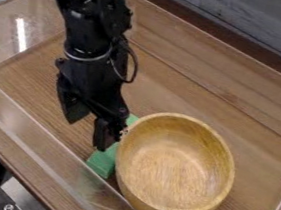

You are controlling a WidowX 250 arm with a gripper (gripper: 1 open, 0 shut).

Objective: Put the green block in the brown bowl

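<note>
— Wood-grain tabletop (228, 86) inside low clear walls is what everything is set on. How is the black two-fingered gripper (88, 121) held?

— It is pointed straight down with its jaws spread wide, and nothing is pinched between them. One finger is seen over the far part of the flat, elongated bright green block (103, 158); the other is set further out, on the side away from the round light-brown wooden bowl (175, 168).

— And where is the block placed relative to the bowl?

— It is laid flat on the table, touching or just beside the bowl's outer wall on the left. Its lower part and a bit of its far end are shown; the rest is hidden behind the finger. Its long axis is run alongside the bowl's left wall, up and away from the camera.

— So which way is the block from the gripper?

— Directly beneath and slightly toward the bowl. It is judged that the jaws must be brought across the block's narrow width, and little room is left on the bowl side.

— How is the block's look described?

— Plain, matte, evenly green, with square edges; no markings can be made out.
</note>
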